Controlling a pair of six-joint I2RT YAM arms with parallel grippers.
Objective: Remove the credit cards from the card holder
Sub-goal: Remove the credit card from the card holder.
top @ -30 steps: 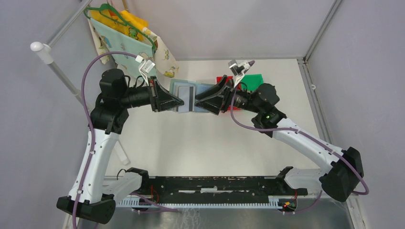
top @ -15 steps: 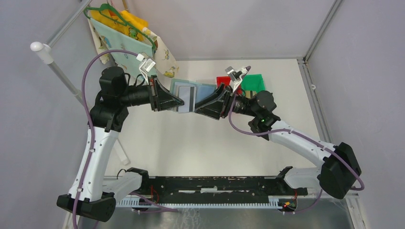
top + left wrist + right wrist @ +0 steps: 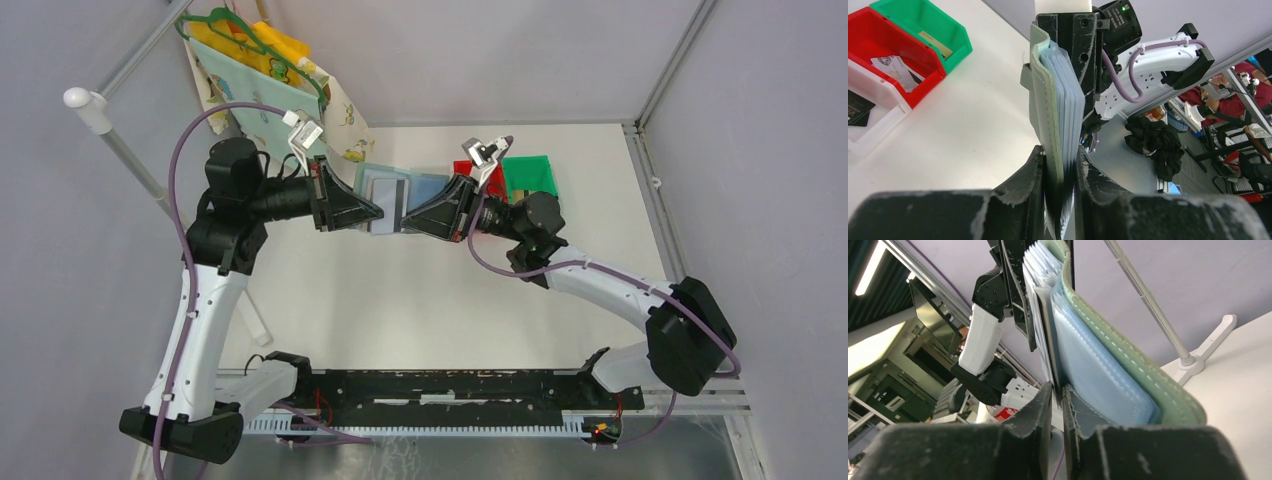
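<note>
Where both arms meet over the far half of the table (image 3: pixel 420 300), the card holder (image 3: pixel 374 190) is held up between them, its pocket leaves fanned apart. The left gripper (image 3: pixel 378 212) is clamped on the holder's left edge. The left wrist view confirms both fingers pressed against the grey-green cover and the blue leaves.

The right gripper (image 3: pixel 407 222) reaches in from the holder's right side. Its fingers are nearly together, pinching a thin dark-edged credit card (image 3: pixel 1050 335) that stands between the pale leaves and the blue ones. From above, this card shows grey with a dark stripe, at the holder's middle. Whether it has left its pocket cannot be told.

To the right of the holder, partly behind the right wrist, a red bin (image 3: pixel 462 168) and a green bin (image 3: pixel 528 175) sit side by side. The left wrist view shows a pale card (image 3: pixel 893 65) lying in the red bin and a tan card (image 3: pixel 935 44) in the green one. A white bin (image 3: pixel 878 130) beside the red holds a dark card (image 3: pixel 857 107).
</note>
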